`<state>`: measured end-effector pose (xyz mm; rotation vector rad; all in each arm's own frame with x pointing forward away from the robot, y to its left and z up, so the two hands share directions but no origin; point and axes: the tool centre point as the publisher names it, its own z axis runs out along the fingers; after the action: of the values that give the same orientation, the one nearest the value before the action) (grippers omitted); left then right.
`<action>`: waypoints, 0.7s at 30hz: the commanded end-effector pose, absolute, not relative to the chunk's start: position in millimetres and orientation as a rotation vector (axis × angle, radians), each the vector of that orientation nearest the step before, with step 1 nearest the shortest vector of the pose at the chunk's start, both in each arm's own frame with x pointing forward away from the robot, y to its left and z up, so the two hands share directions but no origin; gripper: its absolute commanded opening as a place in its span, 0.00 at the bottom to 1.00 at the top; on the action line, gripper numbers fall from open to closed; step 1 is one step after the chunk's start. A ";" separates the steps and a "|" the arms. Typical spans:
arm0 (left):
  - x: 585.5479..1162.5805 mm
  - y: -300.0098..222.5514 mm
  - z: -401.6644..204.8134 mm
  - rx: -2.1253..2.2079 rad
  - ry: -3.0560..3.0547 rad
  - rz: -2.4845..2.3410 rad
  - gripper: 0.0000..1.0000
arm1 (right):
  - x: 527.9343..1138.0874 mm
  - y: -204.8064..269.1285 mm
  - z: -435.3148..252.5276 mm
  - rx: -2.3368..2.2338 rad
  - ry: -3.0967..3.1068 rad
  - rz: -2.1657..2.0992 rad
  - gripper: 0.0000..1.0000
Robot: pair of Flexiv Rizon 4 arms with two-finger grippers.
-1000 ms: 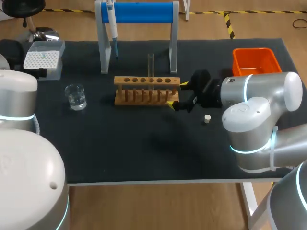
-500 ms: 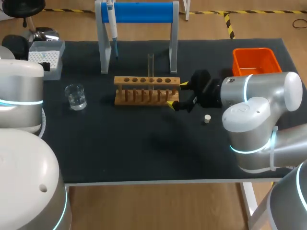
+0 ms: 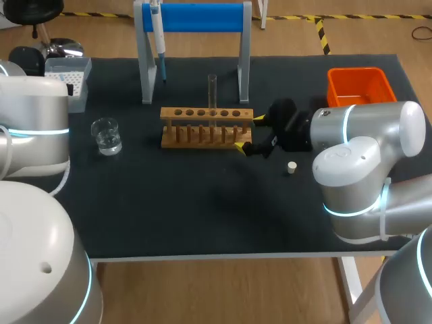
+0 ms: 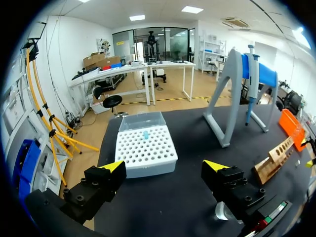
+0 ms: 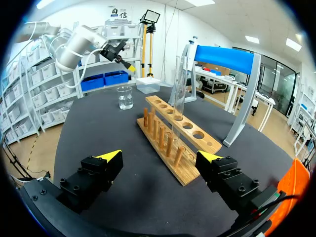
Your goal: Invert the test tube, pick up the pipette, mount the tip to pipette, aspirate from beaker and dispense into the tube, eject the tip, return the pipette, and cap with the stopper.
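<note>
Right end effector (image 5: 160, 156) spread, test tube (image 5: 180, 91) ahead

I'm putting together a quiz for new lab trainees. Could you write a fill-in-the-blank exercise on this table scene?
1. The test tube stands ____ in the wooden rack.
2. The pipette hangs on a stand whose top bar is ____.
3. The bin at the table's far corner is ____.
Missing words: upright; blue; orange.
</note>
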<state>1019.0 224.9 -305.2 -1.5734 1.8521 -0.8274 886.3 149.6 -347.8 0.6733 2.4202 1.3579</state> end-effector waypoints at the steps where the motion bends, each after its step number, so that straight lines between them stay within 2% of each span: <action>1: 1032.5 224.8 -319.6 -1.559 1.838 -0.838 1.00 | 885.9 149.4 -348.0 0.674 2.420 1.358 1.00; 21: 1079.1 238.3 -333.4 -1.566 1.857 -0.820 1.00 | 885.9 149.4 -348.0 0.674 2.420 1.358 1.00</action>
<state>1068.4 237.4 -329.4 -1.5611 1.8484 -0.8299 886.3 149.6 -347.8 0.6733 2.4202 1.3579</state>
